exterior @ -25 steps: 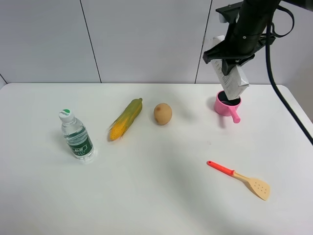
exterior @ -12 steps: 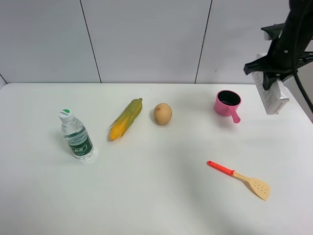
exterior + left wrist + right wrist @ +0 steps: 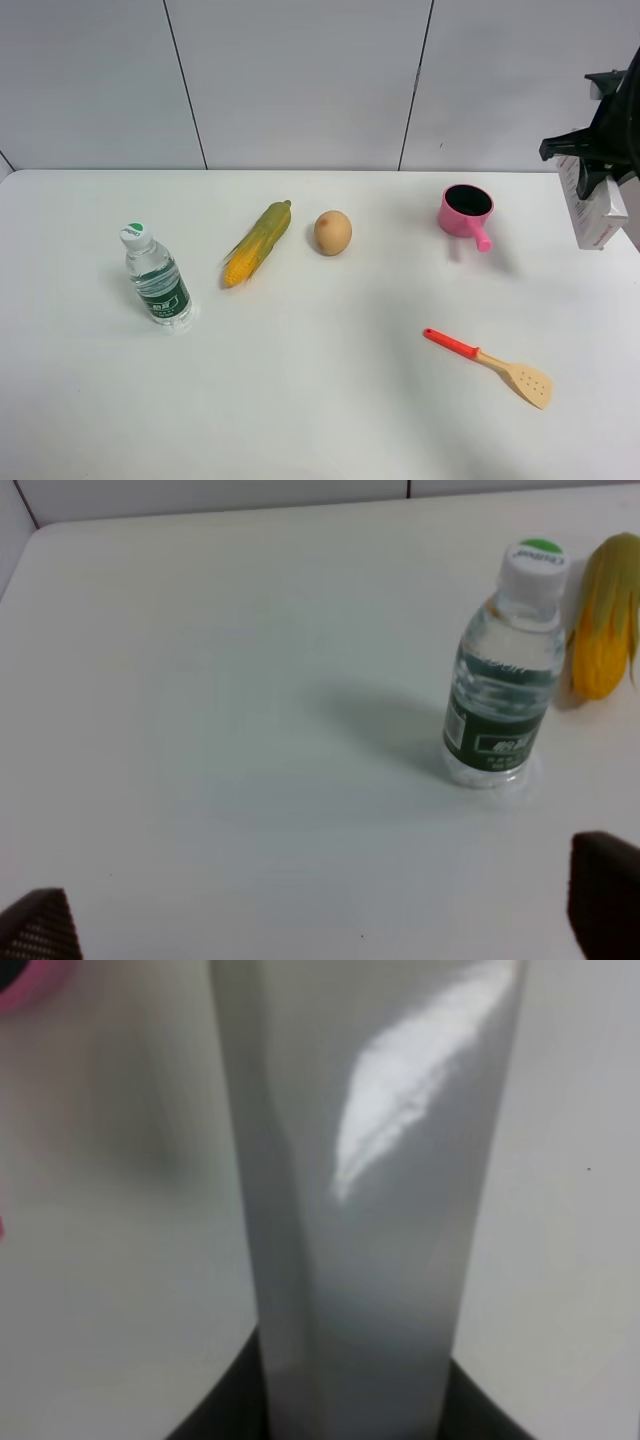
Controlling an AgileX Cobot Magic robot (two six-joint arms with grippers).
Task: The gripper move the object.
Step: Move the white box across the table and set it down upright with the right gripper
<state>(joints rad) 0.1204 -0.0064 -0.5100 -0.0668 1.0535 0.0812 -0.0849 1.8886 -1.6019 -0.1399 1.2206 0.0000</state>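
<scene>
The object, a long white carton (image 3: 595, 208), hangs upright in my right gripper (image 3: 600, 172) at the far right, above the table's right edge and to the right of the pink cup. In the right wrist view the blurred carton (image 3: 380, 1210) fills the middle between the black jaws of the gripper (image 3: 360, 1410), which is shut on it. My left gripper (image 3: 320, 930) is open and empty, with only its two fingertips (image 3: 605, 910) showing, high over the table, near the water bottle (image 3: 505, 670). The left arm is out of the exterior high view.
A water bottle (image 3: 156, 275) stands at the left. A corn cob (image 3: 258, 243) and a brown potato (image 3: 333, 232) lie mid-table. A pink cup (image 3: 466, 212) sits at the back right. A red-handled spatula (image 3: 490, 362) lies at the front right. The corn also shows in the left wrist view (image 3: 605, 620).
My right gripper has carried the carton to the right, from over the pink cup to the table's right edge. Nothing else has moved.
</scene>
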